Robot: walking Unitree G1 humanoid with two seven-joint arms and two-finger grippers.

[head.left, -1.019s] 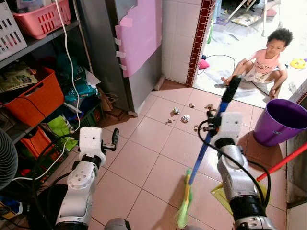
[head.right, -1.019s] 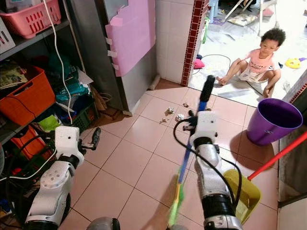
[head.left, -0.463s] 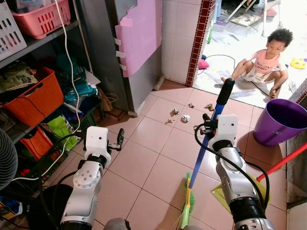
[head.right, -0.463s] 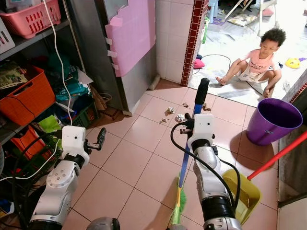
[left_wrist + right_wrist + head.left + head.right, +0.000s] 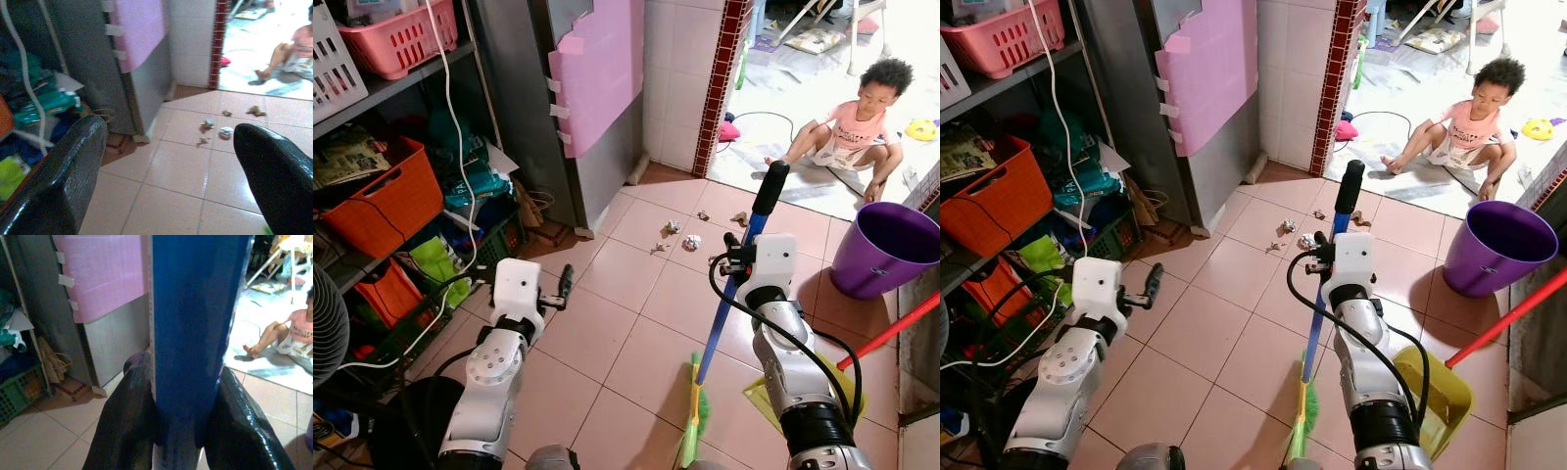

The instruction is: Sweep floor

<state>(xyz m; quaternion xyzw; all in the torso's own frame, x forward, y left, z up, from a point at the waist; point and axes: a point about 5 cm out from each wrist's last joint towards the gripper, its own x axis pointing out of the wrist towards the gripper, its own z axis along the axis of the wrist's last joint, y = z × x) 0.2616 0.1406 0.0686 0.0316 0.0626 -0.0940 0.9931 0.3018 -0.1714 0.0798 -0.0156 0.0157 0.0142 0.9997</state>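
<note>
A broom with a blue handle [image 5: 736, 294], black top grip and green-yellow bristles [image 5: 691, 421] stands tilted on the pink tiled floor. My right gripper [image 5: 732, 264] is shut on the handle below the black grip; in the right wrist view both black fingers [image 5: 129, 421] press the blue handle [image 5: 193, 333]. Crumpled paper scraps [image 5: 690, 241] lie on the tiles ahead, near the doorway. My left gripper [image 5: 564, 284] is open and holds nothing, low at the left near the shelves; its left wrist view [image 5: 166, 171] looks toward the scraps [image 5: 225, 132].
A yellow dustpan [image 5: 1440, 392] with a red handle [image 5: 891, 331] lies at my right. A purple bin [image 5: 886, 245] stands beyond it. A child [image 5: 857, 122] sits on the floor past the doorway. Cluttered shelves [image 5: 382, 196] and a grey cabinet with pink foam [image 5: 597, 78] line the left.
The broom handle has swung more upright, its top moving left, and the bristles stayed nearly in place. My left gripper has moved forward and to the right.
</note>
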